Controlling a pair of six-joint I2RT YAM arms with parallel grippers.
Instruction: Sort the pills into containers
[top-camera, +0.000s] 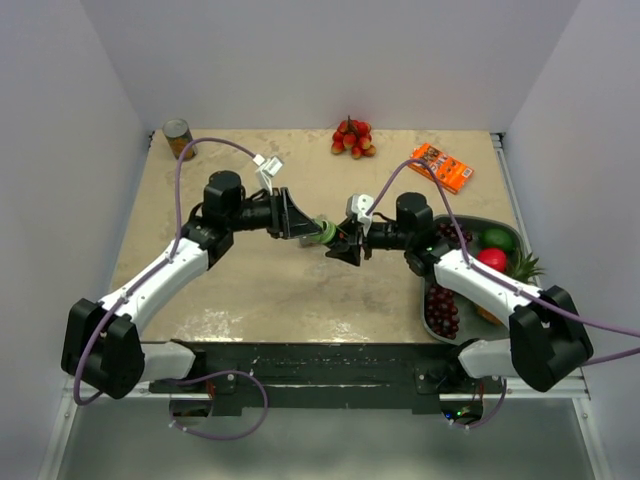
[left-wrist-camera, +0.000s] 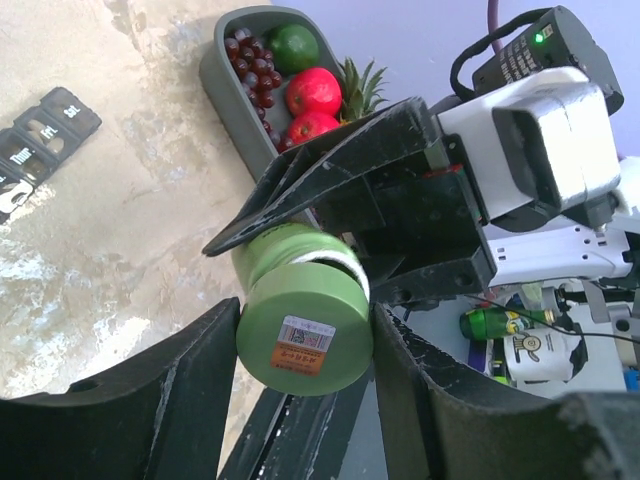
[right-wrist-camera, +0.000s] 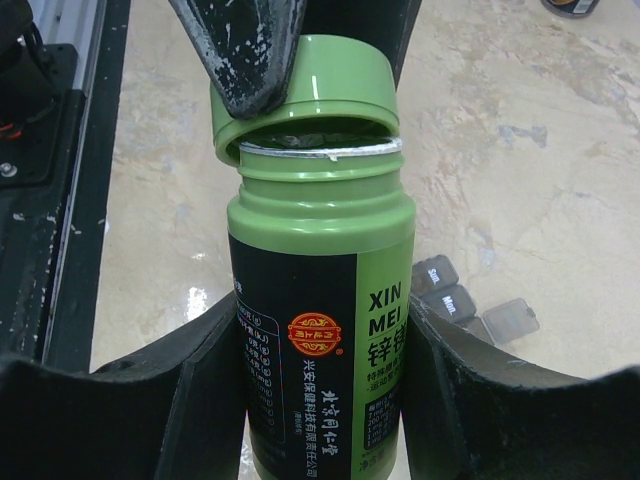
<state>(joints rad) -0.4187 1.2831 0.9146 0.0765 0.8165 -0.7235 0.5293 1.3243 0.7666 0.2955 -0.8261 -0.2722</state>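
A small green bottle (right-wrist-camera: 320, 240) with a black label is held in the air between both grippers (top-camera: 325, 232). My right gripper (right-wrist-camera: 322, 335) is shut on the bottle's body. My left gripper (left-wrist-camera: 305, 345) is shut on the green cap (left-wrist-camera: 305, 320). In the right wrist view the cap (right-wrist-camera: 330, 75) sits tilted just above the neck, whose silvery rim shows. The dark-grey pill organizer (left-wrist-camera: 45, 135) lies on the table below and also shows in the right wrist view (right-wrist-camera: 465, 300). It is hidden in the top view. No pills are in view.
A grey tray (top-camera: 507, 232) of grapes, apples and a lime sits at the right, under the right arm. An orange-labelled tin can (top-camera: 179, 138) stands at the back left. Red fruit (top-camera: 351, 138) and an orange packet (top-camera: 441, 167) lie at the back.
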